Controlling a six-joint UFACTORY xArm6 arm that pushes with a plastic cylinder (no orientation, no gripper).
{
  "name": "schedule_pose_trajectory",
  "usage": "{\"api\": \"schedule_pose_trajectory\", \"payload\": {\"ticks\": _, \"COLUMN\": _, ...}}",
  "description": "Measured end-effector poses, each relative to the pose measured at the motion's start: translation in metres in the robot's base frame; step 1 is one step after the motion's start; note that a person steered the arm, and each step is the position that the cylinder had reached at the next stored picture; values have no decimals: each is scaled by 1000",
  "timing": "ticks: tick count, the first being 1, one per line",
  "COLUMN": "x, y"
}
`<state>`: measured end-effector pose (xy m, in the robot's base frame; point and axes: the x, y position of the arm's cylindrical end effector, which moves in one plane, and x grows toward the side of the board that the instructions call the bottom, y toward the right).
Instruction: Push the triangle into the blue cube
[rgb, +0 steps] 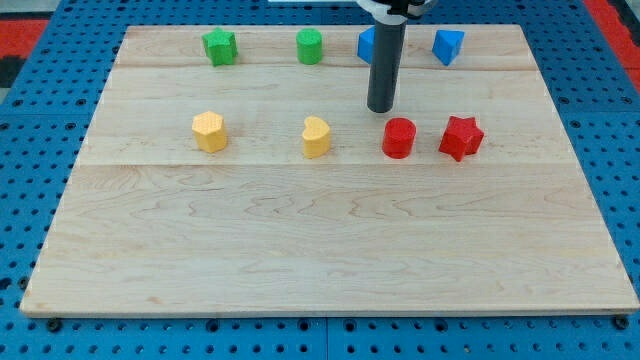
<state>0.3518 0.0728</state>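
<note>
The blue triangle (448, 46) lies near the view's top right on the wooden board (320, 240). The blue cube (366, 44) lies to its left, partly hidden behind my dark rod. My tip (380, 108) rests on the board below the cube and just above the red cylinder (398, 137). It touches no block. The triangle is up and to the right of my tip, and a gap separates it from the cube.
A green star (219, 46) and a green cylinder (309, 46) lie in the top row at left. A yellow hexagon (209, 131), a yellow heart (316, 136) and a red star (461, 137) lie in the middle row.
</note>
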Motion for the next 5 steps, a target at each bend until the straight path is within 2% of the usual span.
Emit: {"api": "schedule_pose_trajectory", "payload": {"ticks": 5, "x": 0, "y": -2}}
